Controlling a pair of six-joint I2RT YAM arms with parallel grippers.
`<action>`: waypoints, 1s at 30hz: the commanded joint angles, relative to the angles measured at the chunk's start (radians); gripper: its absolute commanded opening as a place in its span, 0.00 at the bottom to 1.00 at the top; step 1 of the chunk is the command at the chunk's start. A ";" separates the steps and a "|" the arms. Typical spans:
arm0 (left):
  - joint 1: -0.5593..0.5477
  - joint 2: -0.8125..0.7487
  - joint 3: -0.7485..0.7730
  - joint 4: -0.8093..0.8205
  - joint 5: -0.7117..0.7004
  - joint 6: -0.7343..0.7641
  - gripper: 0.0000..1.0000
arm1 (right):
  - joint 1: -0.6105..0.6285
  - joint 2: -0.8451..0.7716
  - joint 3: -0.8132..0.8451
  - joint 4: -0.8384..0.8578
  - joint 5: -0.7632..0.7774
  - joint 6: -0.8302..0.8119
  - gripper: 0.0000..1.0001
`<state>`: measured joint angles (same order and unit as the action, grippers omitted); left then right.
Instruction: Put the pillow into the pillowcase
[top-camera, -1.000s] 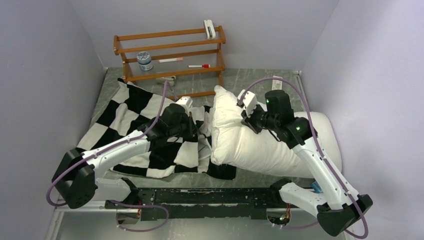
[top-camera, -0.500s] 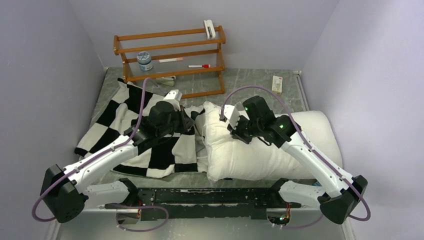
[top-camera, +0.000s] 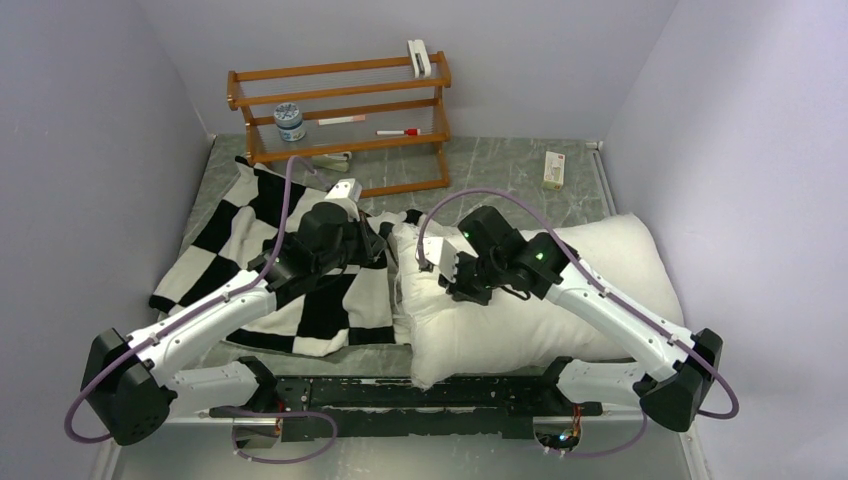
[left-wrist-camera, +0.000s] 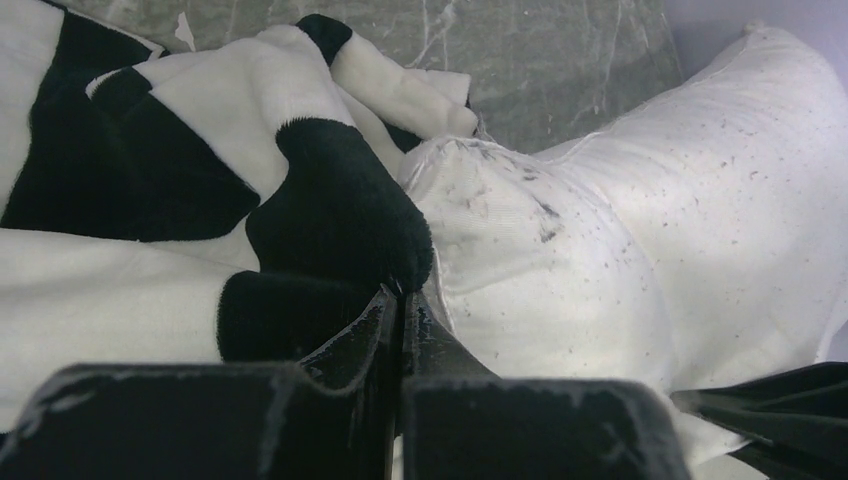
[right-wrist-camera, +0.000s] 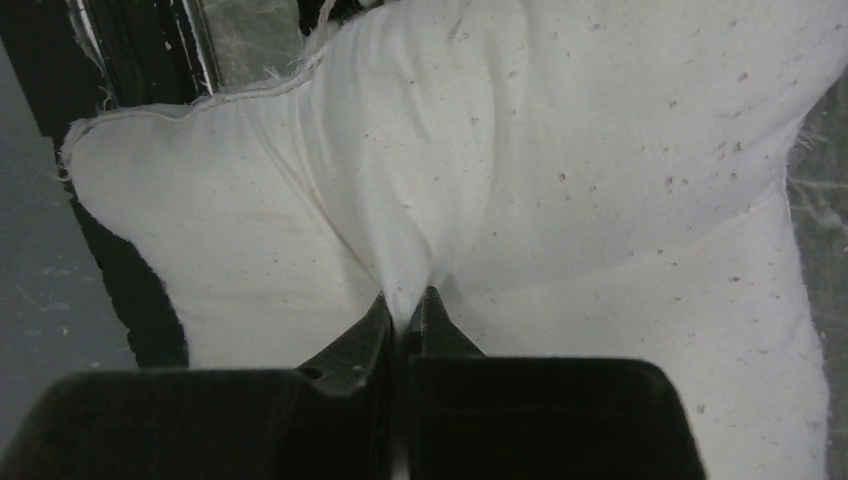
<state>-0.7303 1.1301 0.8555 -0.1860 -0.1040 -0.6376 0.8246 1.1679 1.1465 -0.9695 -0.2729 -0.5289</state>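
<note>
White and plump, the pillow (top-camera: 500, 335) lies on the right of the grey marbled worktop (top-camera: 500, 165), its left end touching the checkered pillowcase (top-camera: 230, 235) spread to the left, while the right pincer (right-wrist-camera: 405, 305) pinches a pillow fold and the left pincer (left-wrist-camera: 401, 295) clamps a black pillowcase fold.

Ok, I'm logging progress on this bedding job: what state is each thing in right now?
pillow: lying outside the pillowcase, fabric pinched up.
pillowcase: spread out, bunched at the edge beside the pillow.
left gripper: shut on the pillowcase.
right gripper: shut on the pillow.
</note>
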 joint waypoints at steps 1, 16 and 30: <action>0.008 0.010 0.023 0.022 0.013 0.012 0.05 | 0.034 0.022 0.039 -0.140 -0.028 0.010 0.00; 0.008 -0.009 0.013 0.050 0.033 0.007 0.05 | 0.093 0.093 0.101 -0.099 -0.096 -0.067 0.00; 0.009 -0.016 0.039 -0.023 0.159 0.065 0.05 | 0.091 0.069 0.058 0.403 0.025 -0.088 0.00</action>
<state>-0.7300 1.1370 0.8612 -0.2073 -0.0261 -0.5941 0.9062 1.2686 1.2179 -0.8127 -0.1940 -0.5728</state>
